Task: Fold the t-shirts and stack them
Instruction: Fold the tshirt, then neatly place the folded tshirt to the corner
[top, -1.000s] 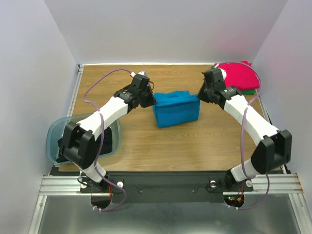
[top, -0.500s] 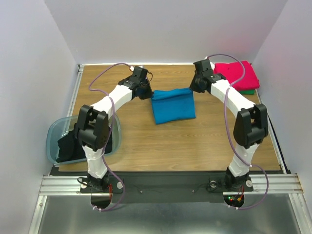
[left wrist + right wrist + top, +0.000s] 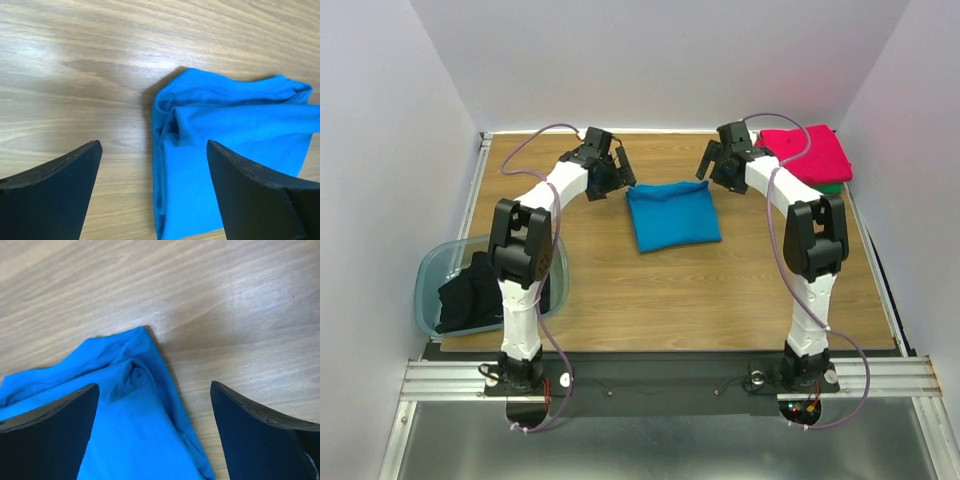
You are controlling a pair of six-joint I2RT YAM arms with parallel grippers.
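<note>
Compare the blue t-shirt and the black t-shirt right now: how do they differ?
Pose: the blue t-shirt is folded into a flat rectangle; the black t-shirt is a crumpled heap.
Place: the blue one lies on the table, far centre; the black one sits in the plastic bin, near left.
Arms: the blue one lies between the open left gripper and the open right gripper; the black one has neither nearby.
Shared: neither is held.
</note>
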